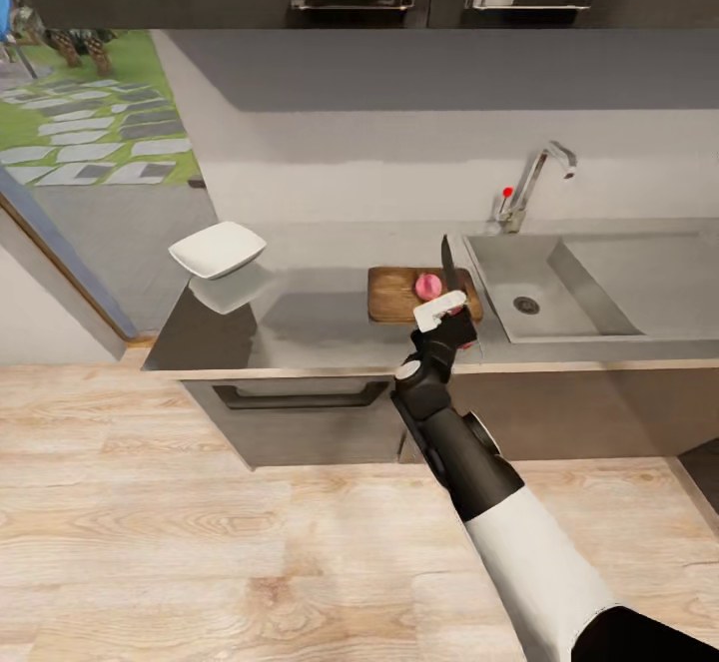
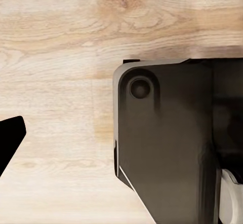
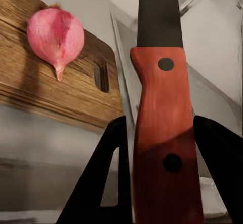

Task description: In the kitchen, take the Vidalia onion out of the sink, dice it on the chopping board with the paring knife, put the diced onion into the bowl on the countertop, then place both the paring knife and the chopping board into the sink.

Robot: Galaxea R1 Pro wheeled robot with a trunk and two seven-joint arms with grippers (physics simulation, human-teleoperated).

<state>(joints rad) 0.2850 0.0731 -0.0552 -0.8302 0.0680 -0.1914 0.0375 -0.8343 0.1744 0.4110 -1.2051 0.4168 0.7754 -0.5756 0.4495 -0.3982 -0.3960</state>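
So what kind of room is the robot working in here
A simulated home kitchen, it seems: a grey countertop over dark cabinets, a steel sink with a curved tap, and a chopping board carrying a pinkish onion.

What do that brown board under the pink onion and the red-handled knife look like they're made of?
The brown rectangular chopping board looks like wood: streaky grain, matte finish. The paring knife has a reddish handle with two dark rivets, perhaps stained wood or plastic, and a dark, dull blade, probably steel.
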